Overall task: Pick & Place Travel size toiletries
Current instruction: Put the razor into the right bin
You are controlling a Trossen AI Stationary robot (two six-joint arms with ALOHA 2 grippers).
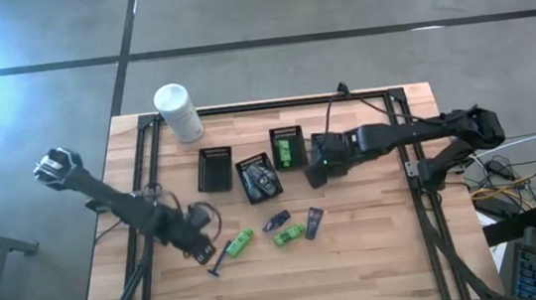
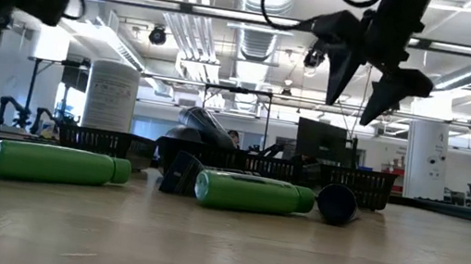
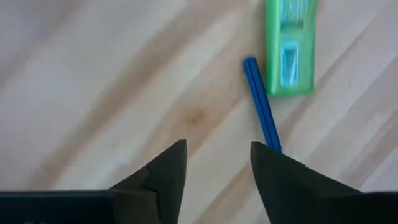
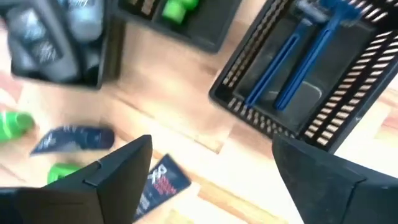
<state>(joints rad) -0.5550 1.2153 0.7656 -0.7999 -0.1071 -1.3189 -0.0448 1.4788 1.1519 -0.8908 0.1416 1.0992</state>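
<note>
— Left wrist view: where is the blue razor (image 3: 261, 104)?
— On the worktop (image 3: 93, 74), its end in line with one finger of the left gripper (image 3: 217, 163); fingers apart, empty.
— Right gripper (image 4: 211, 174)?
— Apart too, above a basket (image 4: 261, 99) holding razors.

Open left end effector (image 3: 214, 165) over blue razor (image 3: 261, 102) beside green bottle (image 3: 290, 46).

My left gripper (image 3: 214, 165) sits low, fingers parted. Right gripper (image 4: 211, 168) hangs higher, arm stretched inward, fingers spread wide.
</note>
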